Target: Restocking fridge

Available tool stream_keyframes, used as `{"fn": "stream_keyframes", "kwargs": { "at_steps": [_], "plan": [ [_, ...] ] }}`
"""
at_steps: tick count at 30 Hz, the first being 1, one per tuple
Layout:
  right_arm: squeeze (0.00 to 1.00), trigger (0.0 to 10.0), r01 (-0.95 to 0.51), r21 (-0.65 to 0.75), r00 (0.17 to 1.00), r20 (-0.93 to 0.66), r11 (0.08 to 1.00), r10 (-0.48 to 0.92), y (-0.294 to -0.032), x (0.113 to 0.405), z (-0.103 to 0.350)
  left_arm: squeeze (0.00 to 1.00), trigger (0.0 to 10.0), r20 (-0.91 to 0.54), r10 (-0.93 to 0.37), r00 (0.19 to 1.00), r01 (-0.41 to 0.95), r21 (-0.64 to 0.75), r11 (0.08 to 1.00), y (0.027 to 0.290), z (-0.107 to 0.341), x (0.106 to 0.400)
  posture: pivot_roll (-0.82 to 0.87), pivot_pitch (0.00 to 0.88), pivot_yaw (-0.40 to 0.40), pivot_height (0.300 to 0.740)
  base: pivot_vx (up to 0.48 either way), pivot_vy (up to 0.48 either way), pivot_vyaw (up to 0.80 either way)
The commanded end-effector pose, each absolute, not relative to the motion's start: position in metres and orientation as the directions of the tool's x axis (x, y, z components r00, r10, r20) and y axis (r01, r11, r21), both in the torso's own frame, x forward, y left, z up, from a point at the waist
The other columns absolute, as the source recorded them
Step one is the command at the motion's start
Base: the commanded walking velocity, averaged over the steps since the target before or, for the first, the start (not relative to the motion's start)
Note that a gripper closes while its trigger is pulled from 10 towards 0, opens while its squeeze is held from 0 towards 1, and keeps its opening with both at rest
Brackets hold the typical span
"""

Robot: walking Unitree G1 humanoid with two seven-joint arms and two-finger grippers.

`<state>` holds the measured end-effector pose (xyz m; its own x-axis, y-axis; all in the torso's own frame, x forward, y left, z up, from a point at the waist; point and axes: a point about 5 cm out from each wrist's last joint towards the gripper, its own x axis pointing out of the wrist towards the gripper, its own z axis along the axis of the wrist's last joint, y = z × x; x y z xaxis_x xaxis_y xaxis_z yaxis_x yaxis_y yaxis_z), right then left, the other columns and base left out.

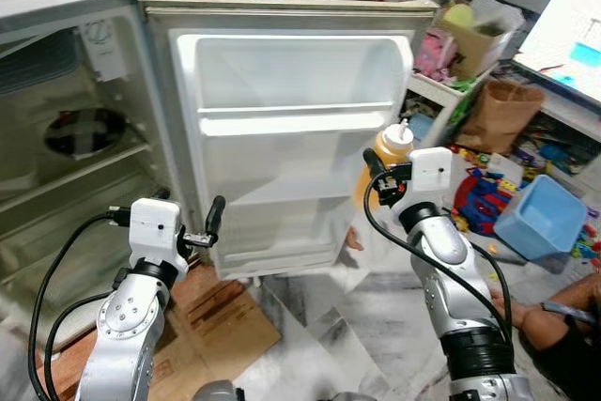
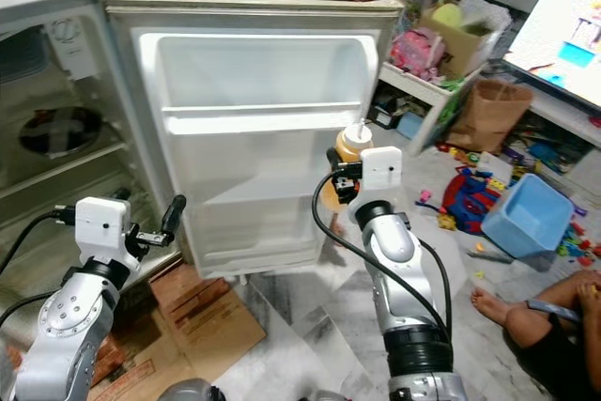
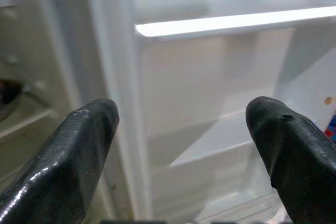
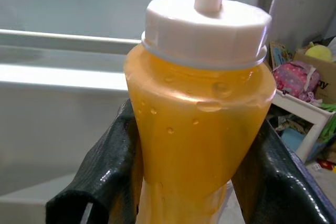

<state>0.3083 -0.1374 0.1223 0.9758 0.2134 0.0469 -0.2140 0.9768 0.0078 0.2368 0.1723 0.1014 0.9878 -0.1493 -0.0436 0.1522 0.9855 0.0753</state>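
An orange-yellow plastic squeeze bottle with a white screw cap and nozzle [image 4: 202, 114] stood upright between the two black fingers [image 4: 102, 179] of the right gripper [image 1: 377, 181], which were clamped on its middle; water droplets beaded its shoulder. The bottle was held just off the outer edge of the open white fridge door [image 1: 291, 138], level with the door's middle shelf [image 1: 296, 119], and did not rest on any shelf. The left gripper [image 1: 208, 224] hung lower, before the door's hinge side, its fingers [image 3: 73, 156] spread wide apart and holding nothing. To the left, the fridge interior [image 1: 66, 166] stood open. A flattened brown cardboard sheet [image 1: 221, 321] lay on the floor below the door. To the right sat a blue plastic bin [image 1: 543, 220] among scattered toys, and a person's bare foot [image 2: 493, 308] rested on the floor.
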Motion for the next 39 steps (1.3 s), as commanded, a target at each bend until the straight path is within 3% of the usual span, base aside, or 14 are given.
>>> {"fn": "stream_keyframes", "kwargs": {
  "at_steps": [1, 16, 26, 39],
  "plan": [
    [0.0, 10.0, -0.213, -0.007, 0.975, 0.07, 0.977, 0.213, -0.14, 0.31, 0.128, 0.0, 10.0, -0.043, -0.154, 0.987, 0.157, 0.065, 0.985, 0.169, 0.101, 0.236, 0.06, 0.0, -0.075, 0.74, 0.296, 0.0, 0.0],
    [0.0, 10.0, -0.236, -0.007, 0.969, 0.065, 0.972, 0.236, -0.14, 0.31, 0.128, 0.0, 10.0, -0.025, -0.152, 0.988, 0.153, 0.042, 0.987, 0.166, 0.102, 0.237, 0.06, 0.0, -0.079, 0.74, 0.259, 0.0, 0.0],
    [0.0, 10.0, -0.293, -0.011, 0.954, 0.068, 0.956, 0.293, -0.133, 0.307, 0.127, 0.0, 10.0, -0.079, 0.068, 0.994, -0.061, 0.091, 0.994, 0.186, 0.095, 0.235, 0.07, 0.0, -0.083, 0.74, 0.0, 0.0, 0.0],
    [0.0, 10.0, -0.304, -0.018, 0.949, 0.081, 0.952, 0.305, -0.13, 0.311, 0.13, 0.0, 10.0, -0.08, 0.085, 0.993, -0.075, 0.113, 0.991, 0.186, 0.096, 0.235, 0.07, 0.0, -0.084, 0.74, 0.0, 0.0, 0.68]
  ]
}}
